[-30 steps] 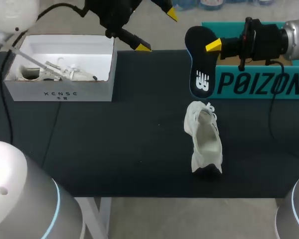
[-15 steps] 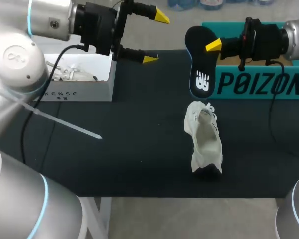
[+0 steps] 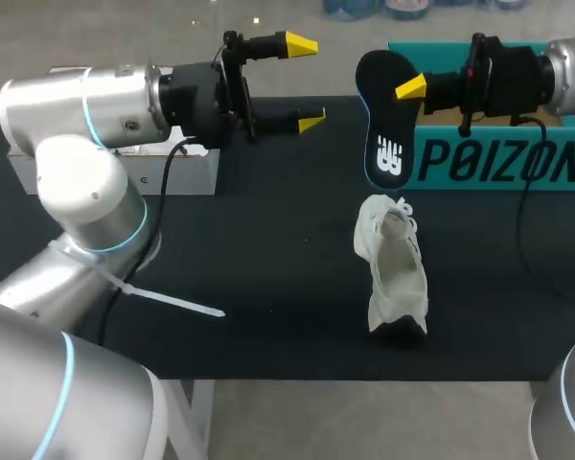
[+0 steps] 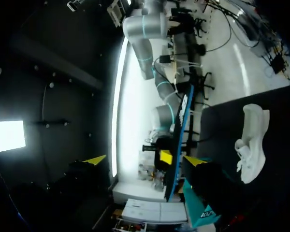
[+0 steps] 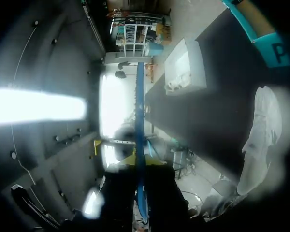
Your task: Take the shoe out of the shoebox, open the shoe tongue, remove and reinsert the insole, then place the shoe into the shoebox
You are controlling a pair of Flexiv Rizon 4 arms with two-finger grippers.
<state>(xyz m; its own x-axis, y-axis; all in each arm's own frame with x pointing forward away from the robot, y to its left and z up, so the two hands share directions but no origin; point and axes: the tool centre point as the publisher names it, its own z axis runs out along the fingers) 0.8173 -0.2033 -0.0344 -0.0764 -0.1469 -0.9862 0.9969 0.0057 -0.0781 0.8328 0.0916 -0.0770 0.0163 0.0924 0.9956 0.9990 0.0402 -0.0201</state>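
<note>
While my right gripper (image 3: 409, 88) clamps the black insole (image 3: 385, 134) upright just behind the white sneaker (image 3: 395, 278), clear for reinsertion, my left gripper (image 3: 307, 82) hovers wide open and empty, behind and left of it.

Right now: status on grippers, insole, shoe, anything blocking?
Left gripper open, empty, above the table. Right gripper shut on insole, held up in the air. Shoe on table, nothing between it and insole.
</note>
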